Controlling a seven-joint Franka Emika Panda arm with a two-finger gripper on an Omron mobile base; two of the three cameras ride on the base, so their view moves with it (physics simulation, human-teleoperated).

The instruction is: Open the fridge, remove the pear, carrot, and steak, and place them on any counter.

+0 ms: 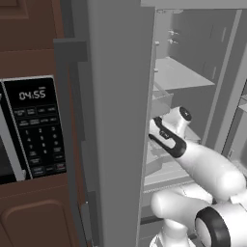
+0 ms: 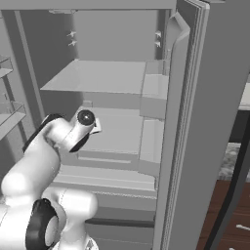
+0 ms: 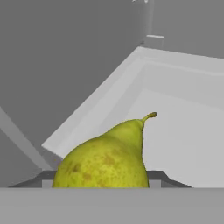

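The speckled yellow-green pear [image 3: 107, 159] sits low in the hand view, dead centre and very close to the camera. Its fat belly is at the bottom and its neck tapers up toward one o'clock, ending in a short brown stem. So its long axis leans slightly right of the line the hand looks along, and the fruit lies straight ahead of the two-finger gripper [image 3: 103, 183], between the dark finger tips [image 3: 48, 180] that flank its base at about eight and four o'clock. Whether the tips are pressing its skin I cannot tell, since the widest part of the fruit covers them. The jaws stand part-way apart, about as wide as the pear's belly, which fits either a grip on it or a stance just around it. I judge the pear is probably held or about to be, but the contact itself is hidden.

Behind the pear, a pale grey shelf [image 3: 183, 127] runs away toward twelve o'clock to the back corner of the tall grey fridge [image 1: 120, 120], whose doors hang open. In both base views the white arm reaches into the middle shelf level of the fridge interior. There is no carrot or steak that I can make out.
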